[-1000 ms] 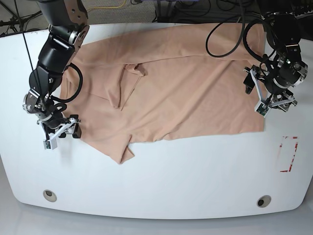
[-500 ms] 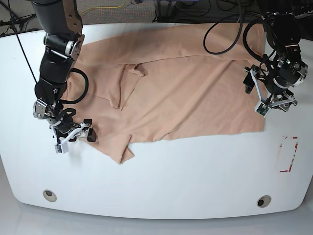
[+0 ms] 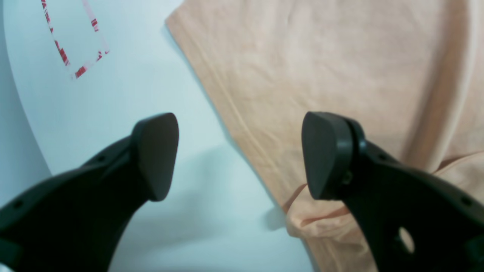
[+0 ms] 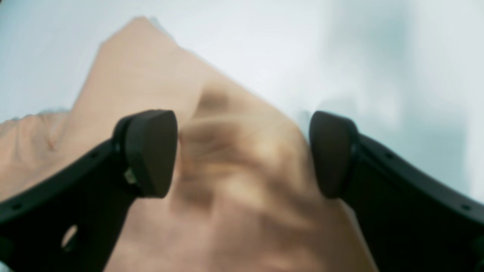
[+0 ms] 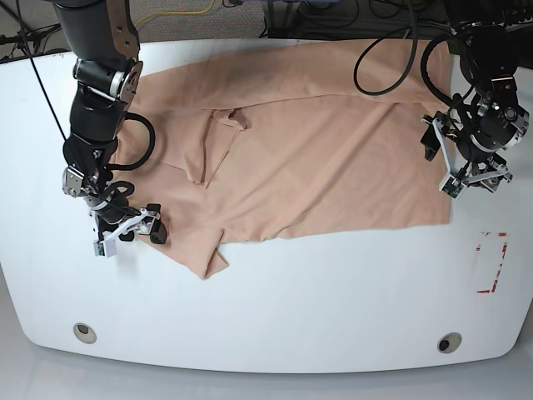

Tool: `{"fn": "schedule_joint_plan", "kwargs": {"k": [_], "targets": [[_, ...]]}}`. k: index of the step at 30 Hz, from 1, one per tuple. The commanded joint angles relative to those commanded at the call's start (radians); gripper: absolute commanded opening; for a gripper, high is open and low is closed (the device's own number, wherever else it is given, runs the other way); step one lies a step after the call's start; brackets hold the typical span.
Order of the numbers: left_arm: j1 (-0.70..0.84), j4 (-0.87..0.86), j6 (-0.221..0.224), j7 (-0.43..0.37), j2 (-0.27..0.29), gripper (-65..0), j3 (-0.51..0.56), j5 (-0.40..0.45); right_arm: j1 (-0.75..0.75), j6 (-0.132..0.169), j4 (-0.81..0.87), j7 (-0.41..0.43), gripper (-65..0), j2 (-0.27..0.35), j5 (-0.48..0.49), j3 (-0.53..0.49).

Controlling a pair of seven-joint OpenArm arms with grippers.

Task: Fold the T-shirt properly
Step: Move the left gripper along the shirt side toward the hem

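The peach T-shirt [image 5: 300, 158] lies spread and rumpled across the white table, with a folded flap near its middle and a corner pointing at the front edge. My right gripper [image 5: 129, 233] is at the shirt's left edge. In the right wrist view it [image 4: 242, 151] is open, and a blurred bunch of cloth [image 4: 151, 75] lies between and below its fingers. My left gripper [image 5: 470, 182] hovers at the shirt's right edge. It [image 3: 240, 156] is open and straddles the hem [image 3: 321, 68], one finger over bare table and one over cloth.
A red-and-white tape rectangle [image 5: 491, 262] marks the table right of the shirt, also seen in the left wrist view [image 3: 72, 41]. Black cables [image 5: 391, 58] loop over the shirt's back right part. Two round holes [image 5: 83, 332] [image 5: 450, 342] sit near the front edge.
My right gripper has moved rightward from the bare table onto the shirt's left edge. My left gripper has shifted slightly to the right and stays open.
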Motion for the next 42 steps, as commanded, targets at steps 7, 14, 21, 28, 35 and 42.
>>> {"fn": "schedule_joint_plan", "kwargs": {"k": [7, 14, 21, 28, 35, 42], "targets": [[-0.063, -0.081, 0.000, 0.002, -0.006, -19.2, -0.015, 0.005, -0.003, -0.031, 0.006, 0.011, -25.4, -0.023, 0.002, -0.057], [-0.187, -0.278, 0.000, -0.002, -0.003, -18.5, -0.077, 0.091, -0.003, -0.032, 0.005, 0.011, -44.9, -0.028, 0.000, -0.058], [-0.348, -0.474, 0.000, -0.003, 0.000, -18.5, -0.173, 0.095, -0.003, -0.032, 0.006, 0.011, -61.0, -0.028, 0.000, -0.060], [-0.480, -0.689, 0.000, -0.046, 0.000, -18.3, -0.163, 0.092, -0.003, -0.032, 0.006, 0.011, -62.8, -0.029, 0.000, -0.060], [-0.539, -0.868, 0.000, -0.164, 0.002, -8.9, -0.150, 0.092, -0.003, -0.032, 0.006, 0.011, -62.8, -0.034, 0.000, -0.060], [-0.571, -0.993, 0.000, -0.256, 0.012, -6.9, -0.149, 0.092, -0.003, -0.029, 0.006, 0.011, -62.8, -0.034, 0.000, -0.060]]}}
